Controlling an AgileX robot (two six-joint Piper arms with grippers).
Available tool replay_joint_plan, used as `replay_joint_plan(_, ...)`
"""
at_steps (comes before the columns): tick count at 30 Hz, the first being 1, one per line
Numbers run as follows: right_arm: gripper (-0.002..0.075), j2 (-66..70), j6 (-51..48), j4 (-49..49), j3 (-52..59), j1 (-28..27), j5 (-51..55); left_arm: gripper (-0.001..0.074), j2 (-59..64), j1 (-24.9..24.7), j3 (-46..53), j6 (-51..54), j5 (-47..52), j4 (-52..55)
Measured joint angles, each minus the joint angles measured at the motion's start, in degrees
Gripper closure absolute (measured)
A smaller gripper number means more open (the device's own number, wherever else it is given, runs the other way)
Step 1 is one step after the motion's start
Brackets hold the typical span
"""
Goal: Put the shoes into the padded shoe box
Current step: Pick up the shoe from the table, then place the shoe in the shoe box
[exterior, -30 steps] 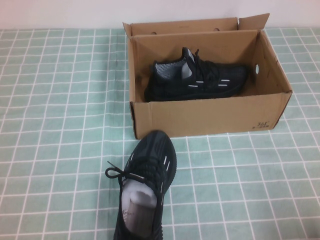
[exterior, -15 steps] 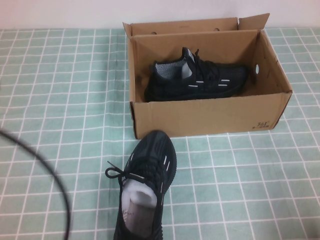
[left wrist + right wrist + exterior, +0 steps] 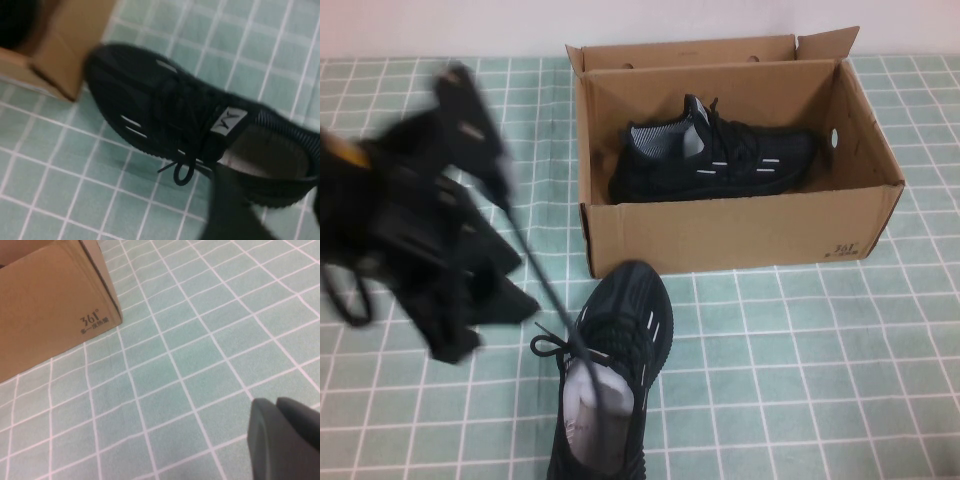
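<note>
One black sneaker (image 3: 715,155) sits on its sole inside the open brown shoe box (image 3: 740,235). The other black sneaker (image 3: 615,360) stands on the table in front of the box, toe toward it; it also shows in the left wrist view (image 3: 175,115). My left gripper (image 3: 480,315), motion-blurred, hangs over the table left of this sneaker. In the left wrist view the left gripper (image 3: 272,220) is open beside the sneaker's heel end and holds nothing. My right gripper (image 3: 280,440) is shut and empty, low over the cloth right of the box (image 3: 45,310); the high view does not show it.
A green checked cloth (image 3: 800,380) covers the table. A thin black cable (image 3: 535,270) runs from the left arm toward the near sneaker. The box's back flaps stand up against a white wall (image 3: 440,25).
My left arm has swung into the high view from the left and now hangs beside the near sneaker. Both sneakers and the box have not moved.
</note>
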Motion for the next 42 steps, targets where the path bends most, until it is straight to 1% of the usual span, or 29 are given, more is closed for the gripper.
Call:
replay_joint_plan(2, 0.0734, 0.0, 0.0, 0.0, 0.0, 0.0, 0.0, 0.0374, 2.8, -3.4, 0.0, -0.9, -1.3, 3.1)
replay_joint_plan(5, 0.0734, 0.0, 0.0, 0.0, 0.0, 0.0, 0.0, 0.0339, 5.9, -7.2, 0.0, -1.1, -3.8, 6.1)
replay_joint_plan(9, 0.0734, 0.0, 0.0, 0.0, 0.0, 0.0, 0.0, 0.0327, 9.7, -11.2, 0.0, -1.2, -7.1, 10.1)
replay_joint_plan(12, 0.0734, 0.0, 0.0, 0.0, 0.0, 0.0, 0.0, 0.0325, 13.0, -13.1, 0.0, -1.2, -8.0, 11.9)
replay_joint_plan(17, 0.0734, 0.0, 0.0, 0.0, 0.0, 0.0, 0.0, 0.0333, 17.7, -13.7, 0.0, -1.9, -8.4, 12.8)
replay_joint_plan(19, 0.0734, 0.0, 0.0, 0.0, 0.0, 0.0, 0.0, 0.0362, 19.1, -13.7, 0.0, -2.8, -8.9, 13.5)
replay_joint_plan(22, 0.0734, 0.0, 0.0, 0.0, 0.0, 0.0, 0.0, 0.0454, 20.5, -13.7, -0.1, -5.7, -10.7, 14.8)
replay_joint_plan(26, 0.0734, 0.0, 0.0, 0.0, 0.0, 0.0, 0.0, 0.0652, 21.0, -13.8, -1.0, -10.2, -11.0, 15.8)
replay_joint_plan(28, 0.0734, 0.0, 0.0, 0.0, 0.0, 0.0, 0.0, 0.0697, 21.0, -13.8, -2.3, -12.9, -9.7, 15.8)
replay_joint_plan(32, 0.0734, 0.0, 0.0, 0.0, 0.0, 0.0, 0.0, 0.0727, 21.3, -13.8, -7.0, -16.1, -5.8, 12.3)
replay_joint_plan(37, 0.0734, 0.0, 0.0, 0.0, 0.0, 0.0, 0.0, 0.0731, 21.6, -13.8, -16.4, -21.9, -1.4, 2.0)
replay_joint_plan(40, 0.0734, 0.0, 0.0, 0.0, 0.0, 0.0, 0.0, 0.0733, 21.6, -13.8, -22.2, -28.4, -1.6, -4.7)
replay_joint_plan(42, 0.0734, 0.0, 0.0, 0.0, 0.0, 0.0, 0.0, 0.0733, 21.6, -13.8, -25.6, -34.1, -4.4, -8.6)
